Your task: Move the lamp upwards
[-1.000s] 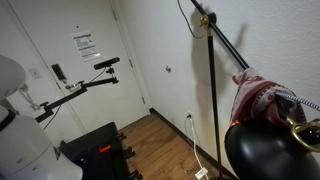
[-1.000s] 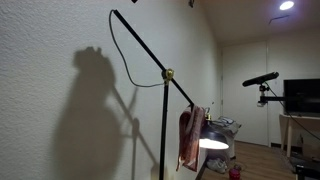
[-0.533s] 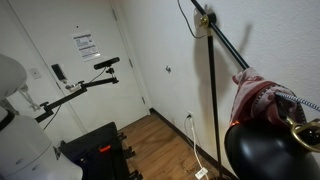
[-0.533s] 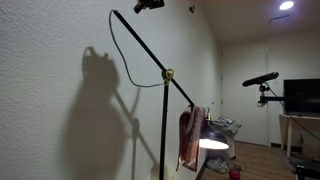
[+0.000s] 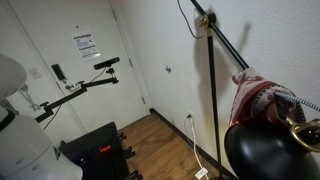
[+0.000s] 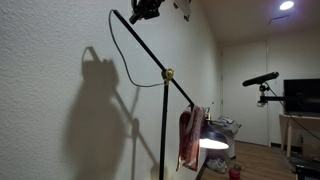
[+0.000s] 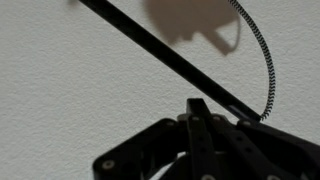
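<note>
Gripper (image 7: pixel 197 108) shut, tip nr lamp (image 7: pixel 160 50) arm.

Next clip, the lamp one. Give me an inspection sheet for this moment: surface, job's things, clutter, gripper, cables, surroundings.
Surface: wood floor.
Job's things: lamp lit; arm tilted, shade at its low end, cloth draped over it.
Clutter: black stand on the floor.
Gripper: gripper shut, at the arm's upper end; contact cannot be told.
Cables: braided cord loops from the arm's upper end; lead runs from the socket to the floor.
Surroundings: white wall, door notice, camera, monitor.
</note>
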Controlling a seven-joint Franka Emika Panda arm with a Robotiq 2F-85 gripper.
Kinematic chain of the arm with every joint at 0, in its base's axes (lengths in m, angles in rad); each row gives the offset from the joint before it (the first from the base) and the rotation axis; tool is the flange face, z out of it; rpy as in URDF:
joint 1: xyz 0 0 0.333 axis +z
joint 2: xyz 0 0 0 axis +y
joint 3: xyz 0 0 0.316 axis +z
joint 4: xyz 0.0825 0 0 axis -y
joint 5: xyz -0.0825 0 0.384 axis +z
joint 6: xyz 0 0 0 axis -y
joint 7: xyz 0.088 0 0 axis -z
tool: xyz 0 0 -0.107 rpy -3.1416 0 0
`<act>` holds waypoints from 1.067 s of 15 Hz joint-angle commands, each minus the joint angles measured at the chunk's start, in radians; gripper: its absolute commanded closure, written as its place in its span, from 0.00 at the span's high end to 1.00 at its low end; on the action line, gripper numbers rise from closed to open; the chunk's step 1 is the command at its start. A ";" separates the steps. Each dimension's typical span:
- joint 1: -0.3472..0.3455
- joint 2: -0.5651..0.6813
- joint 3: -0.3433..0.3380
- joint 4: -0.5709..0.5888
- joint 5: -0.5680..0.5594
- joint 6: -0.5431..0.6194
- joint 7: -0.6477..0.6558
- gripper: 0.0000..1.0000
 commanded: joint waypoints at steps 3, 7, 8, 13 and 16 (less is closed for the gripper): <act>0.020 0.022 0.009 0.039 -0.005 -0.029 -0.067 0.00; 0.034 0.020 0.009 0.043 -0.009 -0.033 -0.097 0.00; 0.038 0.022 0.009 0.044 -0.007 -0.032 -0.107 0.00; 0.033 -0.004 0.002 0.035 -0.019 -0.015 -0.098 0.00; 0.012 -0.022 0.005 0.062 -0.095 -0.015 -0.045 0.00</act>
